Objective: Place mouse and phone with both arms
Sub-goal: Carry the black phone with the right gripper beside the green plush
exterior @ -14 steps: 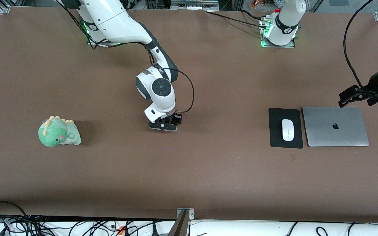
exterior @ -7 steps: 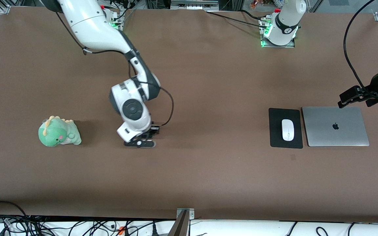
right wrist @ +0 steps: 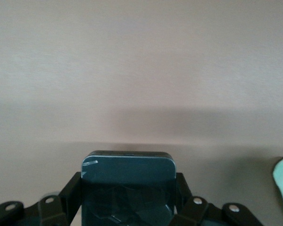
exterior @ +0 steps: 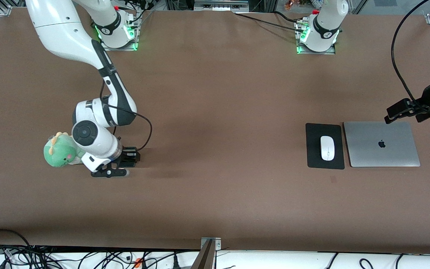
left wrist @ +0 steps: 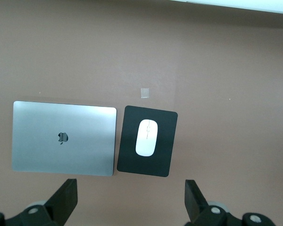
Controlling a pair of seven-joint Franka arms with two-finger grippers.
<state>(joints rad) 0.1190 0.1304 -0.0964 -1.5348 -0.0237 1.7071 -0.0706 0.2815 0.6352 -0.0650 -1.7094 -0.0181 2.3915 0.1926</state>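
Phone [right wrist: 127, 188], a flat black rectangular slab with rounded corners, is clamped edge-to-edge in my right gripper [exterior: 115, 168], low over the brown table [exterior: 215, 194] just beside the green plush dinosaur [exterior: 61, 151]. I judge this the carry-and-set-down step for the phone; next I should lower it flat onto bare table clear of the plush, then let go. My left gripper [left wrist: 132, 207] waits spread wide and empty, above the silver laptop [left wrist: 63, 139] and the black rectangular mouse pad [left wrist: 167, 141], where the glossy white oval mouse [left wrist: 146, 137] already lies
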